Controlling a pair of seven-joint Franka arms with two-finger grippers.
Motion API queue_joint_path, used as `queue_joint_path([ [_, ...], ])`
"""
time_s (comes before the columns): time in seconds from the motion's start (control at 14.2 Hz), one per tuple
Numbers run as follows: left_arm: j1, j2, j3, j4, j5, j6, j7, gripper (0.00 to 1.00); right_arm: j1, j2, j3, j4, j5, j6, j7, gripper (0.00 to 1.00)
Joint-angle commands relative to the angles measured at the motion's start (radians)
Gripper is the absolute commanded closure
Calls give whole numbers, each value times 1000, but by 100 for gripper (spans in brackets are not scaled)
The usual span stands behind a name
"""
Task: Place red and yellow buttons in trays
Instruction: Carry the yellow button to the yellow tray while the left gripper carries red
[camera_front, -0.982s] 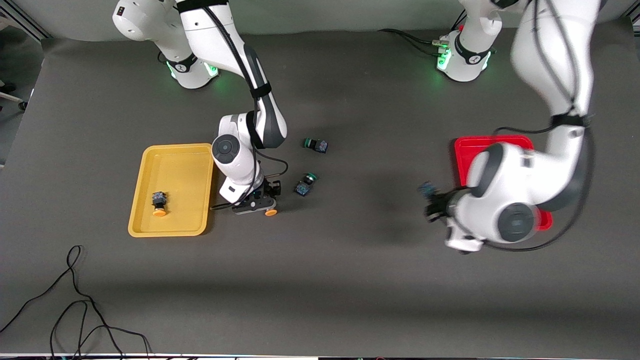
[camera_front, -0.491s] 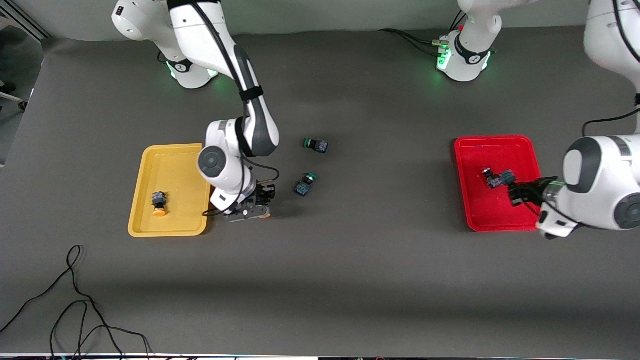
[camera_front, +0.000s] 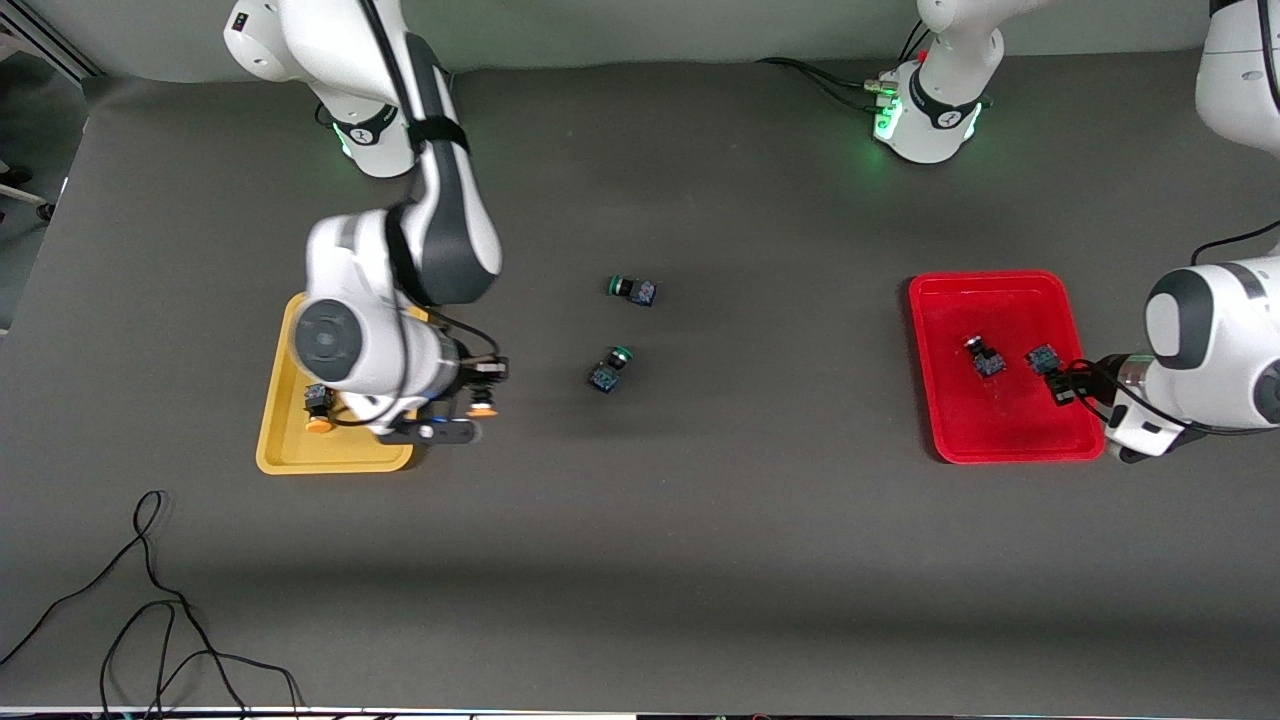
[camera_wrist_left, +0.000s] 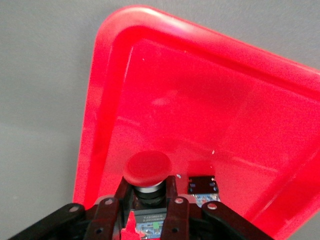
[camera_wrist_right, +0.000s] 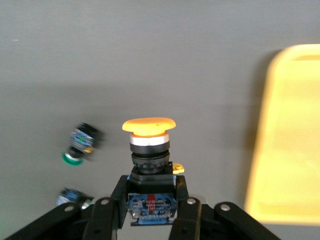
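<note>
My right gripper is shut on a yellow button and holds it over the table just beside the yellow tray. The right wrist view shows its orange-yellow cap above my right gripper, with the yellow tray's rim beside it. Another yellow button lies in the yellow tray. My left gripper is shut on a red button over the red tray. The left wrist view shows its red cap at my left gripper. A second red button lies in the red tray.
Two green-capped buttons lie on the dark table mat between the trays; both show in the right wrist view. A black cable lies near the front corner at the right arm's end.
My right gripper has lifted the yellow button off the table and moved it toward the yellow tray. My left gripper has carried the red button from beside the red tray to over it.
</note>
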Motion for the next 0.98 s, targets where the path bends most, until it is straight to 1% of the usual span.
queue_joint_path([
  [0.0, 11, -47, -12, -52, 15, 16, 12, 65, -8, -15, -87, -48, -80, -29, -95, 83],
  [0.07, 12, -53, -12, -52, 15, 11, 12, 29, -9, -18, -127, -91, -79, -20, -167, 83],
  [0.14, 12, -61, -12, -43, 15, -6, 12, 5, -11, -18, -153, -140, -74, 12, -235, 83],
  [0.21, 11, -70, -15, -28, 15, -23, 12, 2, -14, -18, -160, -201, -69, 76, -275, 83],
  [0.28, 9, -93, -16, -20, 15, -23, 12, 1, -29, -14, -149, -262, -65, 164, -307, 83],
  [0.35, 5, -128, -19, -18, 15, -26, 12, 1, -49, 1, -131, -313, -25, 234, -344, 83],
  [0.42, -8, -174, -21, -18, 13, -38, 11, 1, -83, 29, -88, -348, 33, 285, -400, 83],
  [0.49, -26, -222, -22, -17, 6, -66, 11, 1, -147, 70, -36, -350, 68, 295, -446, 83],
  [0.63, -55, -326, -30, -18, 2, -101, 12, 1, -256, 97, 73, -347, 79, 324, -490, 83],
  [0.7, -67, -375, -33, -23, -4, -110, 14, 1, -290, 98, 115, -344, 76, 333, -491, 83],
  [0.77, -84, -423, -36, -29, -16, -112, 14, 1, -296, 103, 126, -344, 73, 336, -491, 81],
  [0.84, -109, -460, -38, -34, -17, -121, 14, 1, -296, 106, 126, -343, 73, 335, -482, 57],
  [0.91, -130, -504, -38, -40, -17, -148, 14, 1, -296, 100, 126, -340, 73, 333, -479, 11],
])
